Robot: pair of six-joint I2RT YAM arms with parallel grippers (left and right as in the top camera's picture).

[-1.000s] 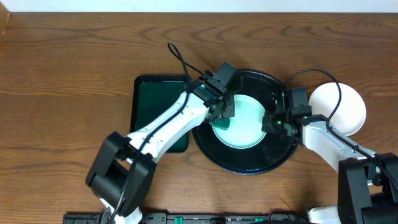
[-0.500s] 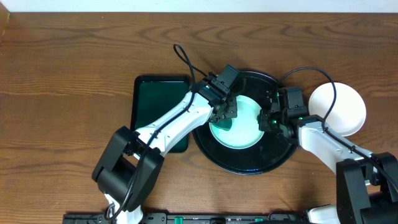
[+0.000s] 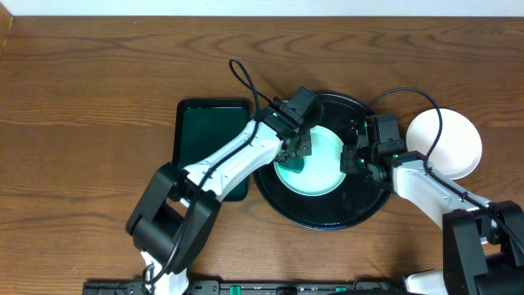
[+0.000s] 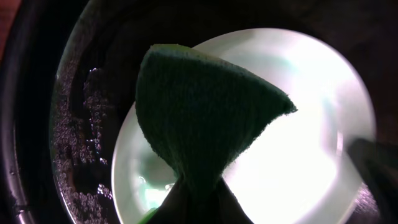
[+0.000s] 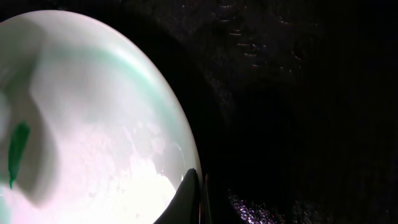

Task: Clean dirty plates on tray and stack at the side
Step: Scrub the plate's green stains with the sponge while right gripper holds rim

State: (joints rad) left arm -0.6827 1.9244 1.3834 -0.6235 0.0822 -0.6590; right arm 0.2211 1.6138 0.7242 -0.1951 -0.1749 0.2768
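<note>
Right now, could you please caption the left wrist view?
Left gripper pinches a dark green cloth over the white plate on the black tray.

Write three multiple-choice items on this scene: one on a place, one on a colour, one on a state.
1. Where does the mint-tinted plate lie?
A) on the rectangular green tray
B) on the bare table
C) on the round black tray

2. What colour is the cloth over the plate?
A) dark green
B) red
C) yellow

3. How is the left gripper?
A) open and empty
B) shut on the cloth
C) out of view

Answers:
1 C, the plate sits inside the black tray's rim in the overhead view.
2 A, the cloth shows dark green against the bright plate in the left wrist view.
3 B, the cloth is pinched to a narrow neck at the gripper and fans out from there.
</note>
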